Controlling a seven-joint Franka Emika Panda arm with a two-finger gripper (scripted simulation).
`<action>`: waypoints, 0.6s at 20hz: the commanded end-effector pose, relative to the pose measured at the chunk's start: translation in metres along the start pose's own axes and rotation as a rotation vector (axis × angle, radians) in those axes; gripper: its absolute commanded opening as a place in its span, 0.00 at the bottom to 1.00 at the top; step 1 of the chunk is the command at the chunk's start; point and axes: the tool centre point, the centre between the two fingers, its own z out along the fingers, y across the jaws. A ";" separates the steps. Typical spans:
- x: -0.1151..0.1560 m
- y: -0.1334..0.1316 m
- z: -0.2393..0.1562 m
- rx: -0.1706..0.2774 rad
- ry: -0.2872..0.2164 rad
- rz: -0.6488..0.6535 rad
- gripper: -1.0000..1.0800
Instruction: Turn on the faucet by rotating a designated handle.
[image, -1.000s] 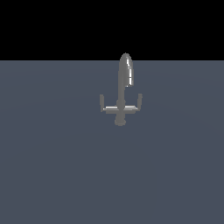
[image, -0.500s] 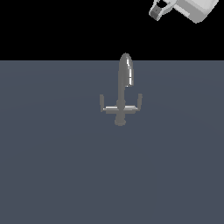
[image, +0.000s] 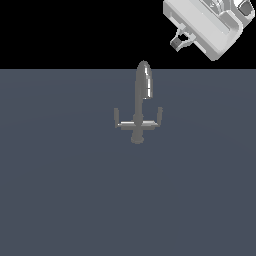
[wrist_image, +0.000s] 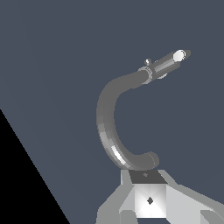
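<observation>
Fingers of the gripper (image: 179, 41) are at the upper right of the exterior view, but whether they are open or closed cannot be told. It hangs well apart from the faucet (image: 140, 103), which stands upright at the frame's center on the gray surface (image: 60, 200). Its spout rises vertically and arches over toward the exterior view's right. The crossbar runs left to right, with a handle (image: 160, 115) pointing up at each end.

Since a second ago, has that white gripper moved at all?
Yes. The gripper has come into the exterior view's upper right corner, moving down toward the unmoved faucet.
</observation>
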 end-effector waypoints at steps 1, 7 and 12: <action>0.015 0.007 0.005 0.045 -0.021 0.017 0.00; 0.049 0.023 0.019 0.154 -0.074 0.062 0.00; 0.077 0.037 0.034 0.246 -0.119 0.101 0.00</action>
